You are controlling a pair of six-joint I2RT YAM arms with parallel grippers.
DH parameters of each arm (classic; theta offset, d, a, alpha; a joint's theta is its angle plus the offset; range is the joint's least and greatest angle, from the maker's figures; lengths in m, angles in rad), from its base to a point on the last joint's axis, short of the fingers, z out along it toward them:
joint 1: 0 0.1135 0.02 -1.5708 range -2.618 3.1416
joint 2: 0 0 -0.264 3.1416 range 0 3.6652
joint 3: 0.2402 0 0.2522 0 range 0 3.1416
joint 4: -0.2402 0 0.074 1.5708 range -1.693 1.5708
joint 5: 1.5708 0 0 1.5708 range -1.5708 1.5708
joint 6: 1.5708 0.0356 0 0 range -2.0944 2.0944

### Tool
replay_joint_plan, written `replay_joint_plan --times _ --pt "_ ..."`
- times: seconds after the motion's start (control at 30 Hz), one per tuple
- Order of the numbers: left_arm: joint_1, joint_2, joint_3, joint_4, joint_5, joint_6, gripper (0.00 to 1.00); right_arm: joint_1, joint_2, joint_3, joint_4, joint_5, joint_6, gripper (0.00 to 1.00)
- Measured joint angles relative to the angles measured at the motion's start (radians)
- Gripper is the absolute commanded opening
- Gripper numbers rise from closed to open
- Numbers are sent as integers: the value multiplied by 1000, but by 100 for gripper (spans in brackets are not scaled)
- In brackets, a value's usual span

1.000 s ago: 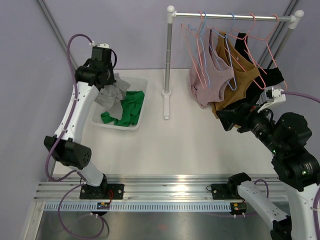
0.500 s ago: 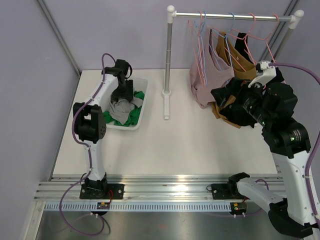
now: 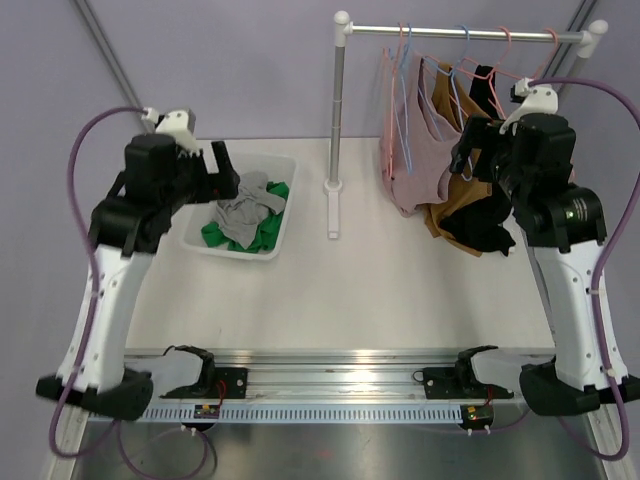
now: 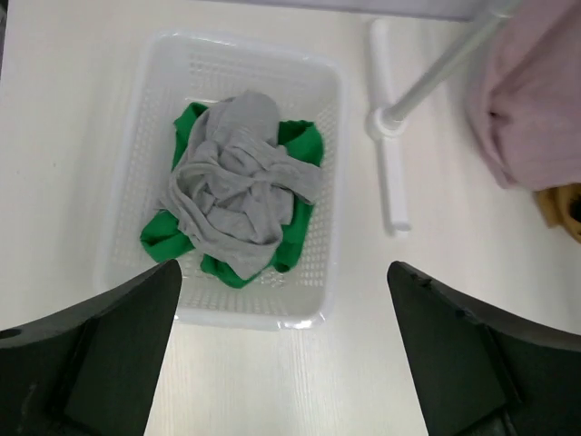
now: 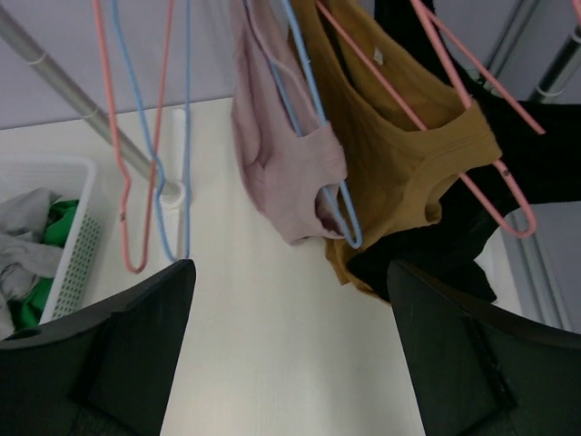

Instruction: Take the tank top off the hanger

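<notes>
Tank top point(image 3: 415, 160) hangs over white table point(image 3: 380, 290); walls point(image 3: 250, 70) prob. lilac.

The basket point(image 3: 284, 217) of clothes point(image 3: 240, 208) lies left of the rack point(image 3: 337, 130), from which tank tops point(image 3: 412, 160) hang.

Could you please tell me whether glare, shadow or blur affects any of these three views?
Top external: the light is soft and even, with one bright glare patch on the metal rail at the near edge. Left wrist: the basket and its clothes are sharp, while the left fingers are dark and soft. Right wrist: the hanging tops are clear, and the right fingers are likewise dark and blurred.
</notes>
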Motion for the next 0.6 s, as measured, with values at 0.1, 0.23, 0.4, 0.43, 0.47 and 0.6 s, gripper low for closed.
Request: replay_joint_plan --times 0.1,0.23,0.4,0.43,0.47,0.6 --pt "-54 -274 -195 24 43 -1 99 -57 88 55 5 -23 -18 82" --pt "-68 -483 -457 94 79 0 99 -84 197 115 36 -75 -51 70" --pt "-73 -565 -724 114 98 2 99 -129 324 174 99 -129 -104 67" --pt "-73 -574 -752 117 101 1 99 -138 342 177 114 -145 -114 67" --pt "-74 -582 -768 119 105 0 99 -146 360 179 127 -160 -125 67" --pt "-74 -630 -824 173 129 -6 99 -174 441 229 155 -230 -159 61"
